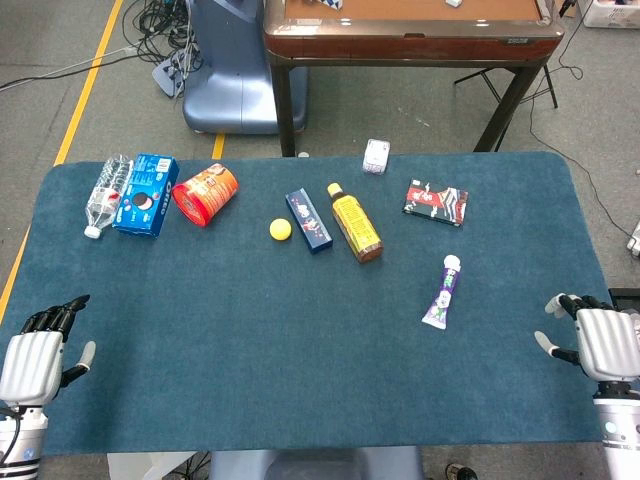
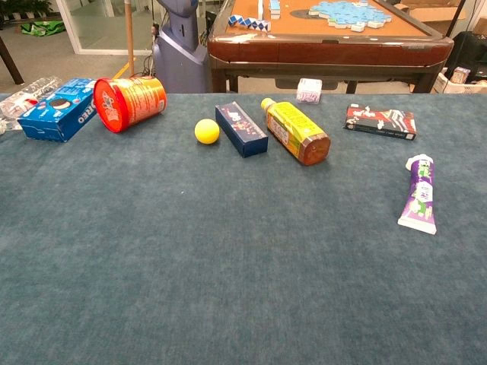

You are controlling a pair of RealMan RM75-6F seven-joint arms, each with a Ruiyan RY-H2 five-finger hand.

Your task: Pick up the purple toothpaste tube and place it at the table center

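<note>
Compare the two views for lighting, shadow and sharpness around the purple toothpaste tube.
Head view: even, soft light, purple toothpaste tube casts hardly any shadow, print too small to read. Chest view: tube larger and sharper, faint shadow beside it, no glare on the blue table.

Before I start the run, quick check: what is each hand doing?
Left hand: open, fingers apart, holding nothing.
Right hand: open, holding nothing, apart from the purple toothpaste tube.

Left hand (image 1: 38, 355): silver back, black fingers; right hand (image 1: 598, 340): silver-white.
</note>
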